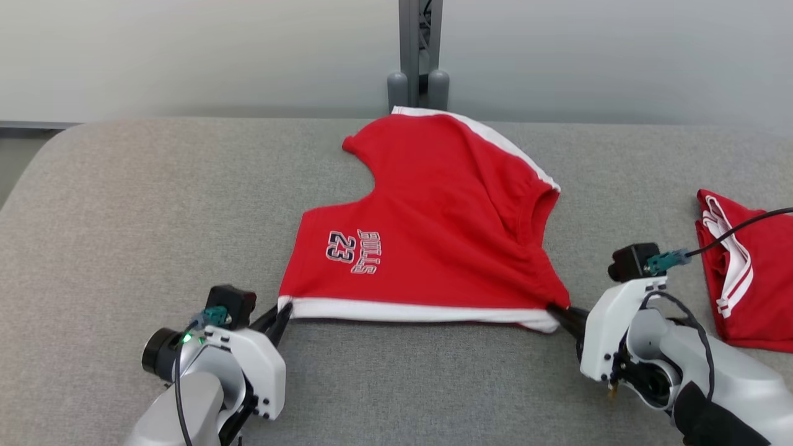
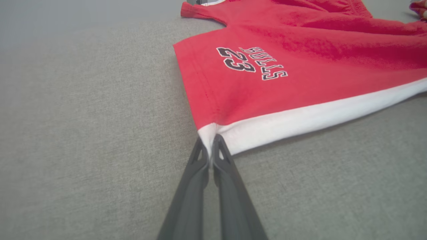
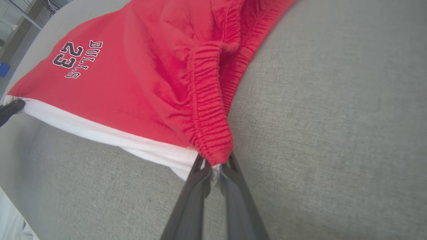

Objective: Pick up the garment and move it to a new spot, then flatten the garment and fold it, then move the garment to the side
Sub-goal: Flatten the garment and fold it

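We hold the red garment [image 1: 433,229] spread mid-counter [image 1: 124,217], its white band [image 1: 403,311] along the near edge and its long axis running from arm to arm. Our left end effector [image 1: 284,311] is pinched tight on the band's left corner, our right end effector [image 1: 556,309] on the bunched waistband corner at the band's right end. Both arms sit equally near, and we judge the flattening pull depends on a taut band; a second red garment [image 1: 756,291] lies well right of it.
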Tool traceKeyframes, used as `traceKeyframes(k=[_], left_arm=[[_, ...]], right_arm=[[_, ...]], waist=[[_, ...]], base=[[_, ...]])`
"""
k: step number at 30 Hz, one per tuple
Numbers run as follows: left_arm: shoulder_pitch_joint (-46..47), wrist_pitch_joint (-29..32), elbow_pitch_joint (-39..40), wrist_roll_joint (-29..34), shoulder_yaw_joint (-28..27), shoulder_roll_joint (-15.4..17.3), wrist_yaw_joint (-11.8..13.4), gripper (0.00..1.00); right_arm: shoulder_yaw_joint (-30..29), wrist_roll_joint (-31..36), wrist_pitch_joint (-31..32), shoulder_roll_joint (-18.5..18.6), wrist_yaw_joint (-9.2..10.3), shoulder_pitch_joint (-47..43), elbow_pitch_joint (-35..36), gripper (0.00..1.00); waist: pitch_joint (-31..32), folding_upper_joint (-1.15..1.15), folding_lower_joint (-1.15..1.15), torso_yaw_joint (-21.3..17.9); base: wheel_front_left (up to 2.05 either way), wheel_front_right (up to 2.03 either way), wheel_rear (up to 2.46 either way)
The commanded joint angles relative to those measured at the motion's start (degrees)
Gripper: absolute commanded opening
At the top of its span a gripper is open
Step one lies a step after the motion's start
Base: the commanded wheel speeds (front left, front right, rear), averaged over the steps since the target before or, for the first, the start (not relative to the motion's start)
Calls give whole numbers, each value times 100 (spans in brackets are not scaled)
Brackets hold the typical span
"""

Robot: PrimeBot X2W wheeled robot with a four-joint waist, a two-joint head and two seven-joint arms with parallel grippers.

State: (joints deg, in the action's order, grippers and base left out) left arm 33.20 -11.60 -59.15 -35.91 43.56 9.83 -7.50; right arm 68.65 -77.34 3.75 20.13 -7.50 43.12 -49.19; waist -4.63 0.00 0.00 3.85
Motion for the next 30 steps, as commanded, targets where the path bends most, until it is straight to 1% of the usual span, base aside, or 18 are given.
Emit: traceKeyframes(k=[1,6,7,8,9,13,18,23,26,30], left_arm=[[-118,46,32,-7,87,123,7,0],[-340,372,248,-62,494,409,7,0],[-340,372,248,-62,494,409,7,0],[-434,551,373,-116,652,561,7,0],[-434,551,373,-116,652,561,7,0],[-651,991,713,-277,955,884,10,0],[-877,1627,1348,-584,1238,1358,11,0],[-1120,2404,2120,-947,1373,1928,12,0],[-1292,2784,2630,-1157,1351,2284,20,0],[-1541,3276,3404,-1434,1312,2689,158,0]], right_arm=[[66,-36,108,97,0,-111,46,0],[255,-112,511,327,0,-263,397,0],[255,-112,511,327,0,-263,397,0],[311,-155,684,408,0,-325,518,0],[311,-155,684,408,0,-325,518,0],[363,-267,1106,558,1,-461,759,0],[408,-450,1642,703,1,-655,1036,0],[435,-447,1824,810,3,-820,1265,0],[442,-537,2005,892,7,-948,1388,0],[456,-560,2188,1004,8,-1173,1642,0]], waist=[[109,0,0,51],[333,0,0,119],[333,0,0,119],[426,0,0,136],[426,0,0,136],[565,0,0,162],[668,0,0,204],[717,0,0,207],[730,0,0,197],[735,0,0,175]], base=[[0,0,0],[0,0,0],[0,0,0],[0,0,0],[0,0,0],[0,0,0],[0,0,0],[0,0,0],[0,0,0],[0,0,0]])
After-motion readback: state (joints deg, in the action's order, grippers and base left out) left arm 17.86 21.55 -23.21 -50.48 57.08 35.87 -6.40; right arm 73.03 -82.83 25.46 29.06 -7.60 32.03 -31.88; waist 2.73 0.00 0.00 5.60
